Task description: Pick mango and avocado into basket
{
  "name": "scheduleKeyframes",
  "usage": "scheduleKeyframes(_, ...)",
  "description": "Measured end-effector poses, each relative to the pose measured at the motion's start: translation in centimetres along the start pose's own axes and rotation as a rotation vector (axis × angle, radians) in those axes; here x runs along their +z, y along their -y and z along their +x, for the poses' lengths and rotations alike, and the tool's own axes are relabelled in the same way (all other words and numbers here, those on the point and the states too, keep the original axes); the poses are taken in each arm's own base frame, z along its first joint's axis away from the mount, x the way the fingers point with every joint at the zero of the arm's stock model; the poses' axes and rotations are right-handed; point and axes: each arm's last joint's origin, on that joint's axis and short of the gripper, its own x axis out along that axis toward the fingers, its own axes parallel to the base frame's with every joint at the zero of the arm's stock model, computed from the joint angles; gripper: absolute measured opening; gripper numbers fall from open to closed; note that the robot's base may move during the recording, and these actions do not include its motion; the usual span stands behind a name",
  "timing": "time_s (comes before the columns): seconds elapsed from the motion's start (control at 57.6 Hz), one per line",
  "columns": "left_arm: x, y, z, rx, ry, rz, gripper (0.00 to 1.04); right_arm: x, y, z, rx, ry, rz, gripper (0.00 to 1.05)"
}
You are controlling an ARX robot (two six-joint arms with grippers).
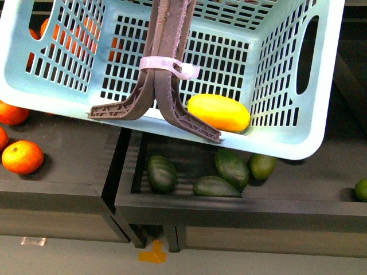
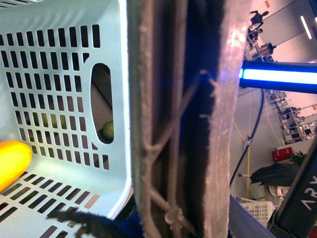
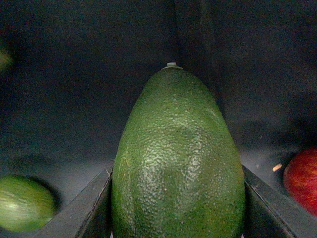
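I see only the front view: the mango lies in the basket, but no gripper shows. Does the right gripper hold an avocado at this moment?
Observer: Yes. In the right wrist view the right gripper has an avocado between its fingers, which touch it on both sides.
Operator: Which way does the avocado point?
Observer: Its stem end points away from the wrist camera.
Operator: What does the left wrist view show?
Observer: The basket handles fill the middle of it, very close to the camera.
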Motion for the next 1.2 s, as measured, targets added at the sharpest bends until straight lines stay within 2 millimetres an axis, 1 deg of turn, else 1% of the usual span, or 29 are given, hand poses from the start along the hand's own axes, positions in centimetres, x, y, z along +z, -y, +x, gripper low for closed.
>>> scheduleKeyframes(0.052, 0.0, 0.0, 0.0, 0.0, 0.0, 0.0, 0.14, 1.2, -0.2, -1.8, 0.02, 0.042, 0.019, 0.57)
scheduleKeyframes(0.069, 0.0, 0.0, 0.0, 0.0, 0.0, 0.0, 0.14, 1.9, -0.5, -3.0, 0.036, 0.07, 0.032, 0.57)
scheduleKeyframes(0.104, 0.0, 0.0, 0.0, 0.0, 0.0, 0.0, 0.14, 2.6, -0.7, -4.2, 0.051, 0.097, 0.045, 0.57)
scheduleKeyframes(0.122, 0.0, 0.0, 0.0, -0.001, 0.0, 0.0, 0.14, 3.4, -1.0, -5.6, 0.067, 0.126, 0.056, 0.57)
scheduleKeyframes(0.156, 0.0, 0.0, 0.0, -0.001, 0.0, 0.0, 0.14, 4.0, -1.4, -6.9, 0.084, 0.153, 0.062, 0.57)
scheduleKeyframes(0.174, 0.0, 0.0, 0.0, -0.001, 0.0, 0.0, 0.14, 4.7, -1.8, -8.3, 0.106, 0.178, 0.078, 0.57)
scheduleKeyframes(0.191, 0.0, 0.0, 0.0, -0.001, 0.0, 0.0, 0.14, 5.5, -2.5, -10.3, 0.142, 0.212, 0.095, 0.57)
scheduleKeyframes(0.243, 0.0, 0.0, 0.0, 0.0, 0.0, 0.0, 0.14, 6.6, -4.3, -14.3, 0.225, 0.264, 0.119, 0.57)
scheduleKeyframes(0.26, 0.0, 0.0, 0.0, 0.0, 0.0, 0.0, 0.14, 6.8, -5.0, -15.6, 0.256, 0.279, 0.118, 0.57)
scheduleKeyframes(0.295, 0.0, 0.0, 0.0, 0.0, 0.0, 0.0, 0.14, 7.0, -5.7, -16.7, 0.286, 0.291, 0.122, 0.57)
scheduleKeyframes(0.312, 0.0, 0.0, 0.0, 0.0, 0.0, 0.0, 0.14, 7.1, -6.5, -17.8, 0.316, 0.3, 0.129, 0.57)
scheduleKeyframes(0.365, 0.0, 0.0, 0.0, -0.001, -0.001, 0.0, 0.14, 7.1, -8.2, -19.7, 0.373, 0.314, 0.129, 0.57)
scheduleKeyframes(0.382, 0.0, 0.0, 0.0, -0.001, -0.001, 0.0, 0.14, 7.0, -9.1, -20.6, 0.403, 0.318, 0.128, 0.57)
scheduleKeyframes(0.417, 0.0, 0.0, 0.0, -0.001, -0.001, 0.0, 0.14, 6.8, -10.0, -21.3, 0.43, 0.318, 0.125, 0.57)
scheduleKeyframes(0.469, 0.0, 0.0, 0.0, -0.001, -0.001, 0.0, 0.14, 6.3, -12.2, -22.6, 0.486, 0.316, 0.108, 0.57)
scheduleKeyframes(0.486, 0.0, 0.0, 0.0, -0.001, -0.001, 0.0, 0.14, 6.1, -12.6, -22.8, 0.496, 0.315, 0.104, 0.57)
scheduleKeyframes(0.538, 0.0, 0.0, 0.0, -0.001, 0.0, 0.0, 0.14, 5.3, -14.8, -23.5, 0.541, 0.298, 0.082, 0.57)
scheduleKeyframes(0.59, 0.0, 0.0, 0.0, 0.0, 0.0, 0.0, 0.14, 4.6, -16.4, -23.6, 0.561, 0.279, 0.062, 0.57)
scheduleKeyframes(0.694, 0.0, 0.0, 0.0, 0.0, 0.0, 0.0, 0.14, 3.2, -19.6, -23.3, 0.58, 0.231, 0.025, 0.57)
scheduleKeyframes(0.747, 0.0, 0.0, 0.0, 0.0, 0.0, 0.0, 0.14, 2.6, -21.0, -22.9, 0.574, 0.216, 0.009, 0.57)
scheduleKeyframes(0.781, 0.0, 0.0, 0.0, 0.0, 0.0, 0.0, 0.14, 2.5, -21.5, -22.8, 0.569, 0.217, 0.007, 0.57)
scheduleKeyframes(0.816, 0.0, 0.0, 0.0, 0.0, 0.0, 0.0, 0.14, 2.5, -21.8, -22.7, 0.573, 0.22, 0.007, 0.57)
scheduleKeyframes(0.868, 0.0, 0.0, 0.0, -0.001, 0.0, 0.0, 0.14, 2.5, -22.1, -22.6, 0.565, 0.222, 0.003, 0.63)
scheduleKeyframes(0.92, 0.0, 0.0, 0.0, 0.0, 0.0, 0.0, 0.14, 2.4, -22.4, -22.5, 0.567, 0.226, 0.0, 0.72)
scheduleKeyframes(0.955, 0.0, 0.0, 0.0, 0.0, 0.0, 0.0, 0.14, 2.4, -22.4, -22.4, 0.569, 0.227, 0.0, 0.75)
scheduleKeyframes(1.111, 0.0, 0.0, 0.0, 0.0, 0.0, 0.0, 0.14, 2.5, -22.5, -22.4, 0.568, 0.243, 0.012, 0.97)
scheduleKeyframes(1.128, 0.0, 0.0, 0.0, -0.001, 0.0, 0.0, 0.14, 2.5, -22.5, -22.4, 0.566, 0.247, 0.014, 0.98)
scheduleKeyframes(1.198, 0.0, 0.0, 0.0, 0.002, 0.0, -0.003, 0.14, 2.4, -22.2, -22.5, 0.53, 0.288, 0.011, 0.96)
